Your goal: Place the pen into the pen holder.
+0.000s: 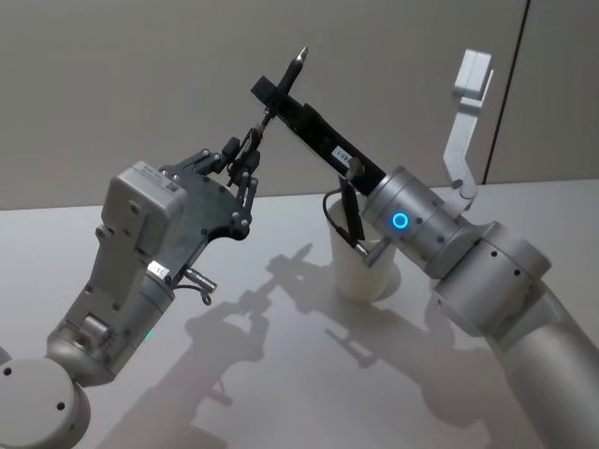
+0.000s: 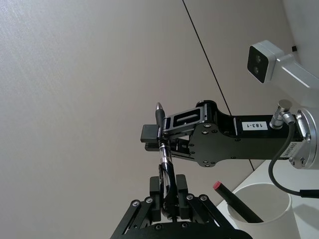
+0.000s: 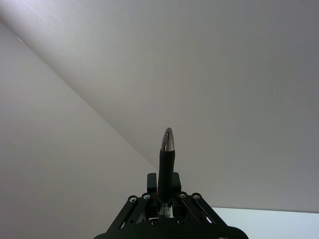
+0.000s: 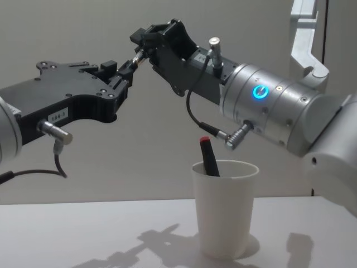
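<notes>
— Two pincers meet on one pen, high above the table [image 1: 281,412]. Starting from the left, what do we record?

— We record the left pincer [image 1: 251,157] raised and reaching toward centre, its fingers closed on the lower end of the pen [image 1: 284,86]. In the left wrist view the fingers [image 2: 175,191] sit on either side of the barrel, touching it.

— And moving right?

— The pen stands tilted, tip uppermost, between both arms. The right pincer [image 1: 271,92] is clamped on its upper part, just below the tip; the right wrist view shows the tip rising from between those fingers. So both pincers grip the same pen at once, which we judge to be a handover in progress.

— The pen holder?

— The pen holder [image 1: 363,271] stands upright on the table, below the right arm and well under the pen. A red-capped marker [image 4: 209,157] already leans inside it.

— Progress?

— We judge the task roughly midway. The pen is off the table and held, but it is not yet in the holder. Left to do: one pincer lets go, the other carries the pen over the rim, lowers it, and releases.
</notes>
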Robot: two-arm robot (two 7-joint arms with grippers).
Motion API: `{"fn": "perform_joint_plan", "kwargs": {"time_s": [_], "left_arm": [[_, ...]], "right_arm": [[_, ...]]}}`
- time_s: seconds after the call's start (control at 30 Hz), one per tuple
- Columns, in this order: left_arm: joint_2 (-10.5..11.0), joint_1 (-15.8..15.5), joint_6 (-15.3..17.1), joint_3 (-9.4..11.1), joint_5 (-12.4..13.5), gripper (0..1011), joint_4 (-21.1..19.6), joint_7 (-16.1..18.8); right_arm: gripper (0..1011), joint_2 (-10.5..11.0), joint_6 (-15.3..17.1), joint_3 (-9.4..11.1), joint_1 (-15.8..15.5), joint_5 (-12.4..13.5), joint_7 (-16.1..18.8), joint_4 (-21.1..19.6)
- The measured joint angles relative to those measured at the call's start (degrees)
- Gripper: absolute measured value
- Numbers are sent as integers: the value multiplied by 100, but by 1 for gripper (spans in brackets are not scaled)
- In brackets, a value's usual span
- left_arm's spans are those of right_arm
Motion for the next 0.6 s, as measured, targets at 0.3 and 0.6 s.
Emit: {"fn": "perform_joint_plan", "kwargs": {"time_s": [0.3,0.6], "left_arm": [[0,0,0,0,0,190,0,0],[0,0,1,0,0,190,0,0]], "right_arm": [[131,0,0,0,-1,0,0,0],[131,0,0,0,0,0,0,0]]}}
